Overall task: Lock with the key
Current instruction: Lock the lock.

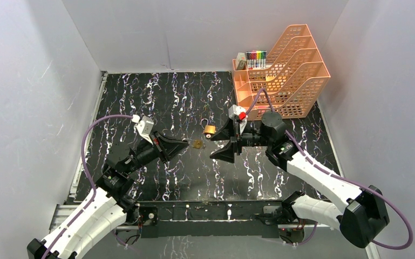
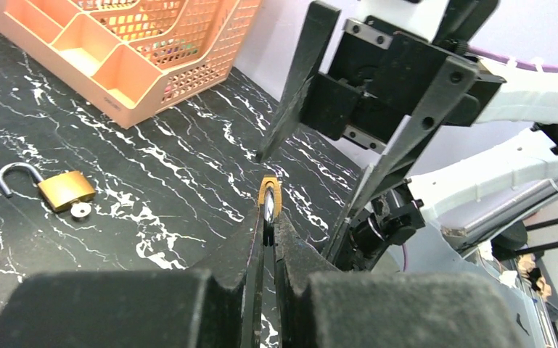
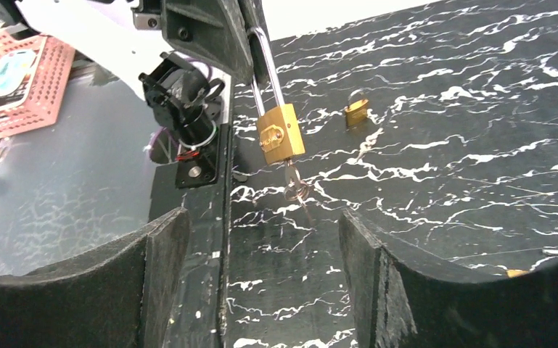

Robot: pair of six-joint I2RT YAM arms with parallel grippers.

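My left gripper (image 1: 186,143) is shut on the shackle of a brass padlock (image 3: 281,134), holding it above the table with its body pointing right, toward my right gripper. A key (image 3: 294,185) with a small ring sticks out of the padlock's far end. In the left wrist view the padlock (image 2: 269,201) shows edge-on between my closed fingertips. My right gripper (image 1: 222,142) faces the padlock from the right, open, with a finger on either side of the key's line and nothing between them. The right wrist view shows the key just ahead of the right gripper (image 3: 261,243), apart from both fingers.
A second brass padlock (image 1: 210,129) lies on the black marbled table (image 1: 156,97) just behind the grippers, its shackle open (image 2: 14,174) and a key in it. An orange file rack (image 1: 283,70) with markers stands at the back right. White walls enclose the table.
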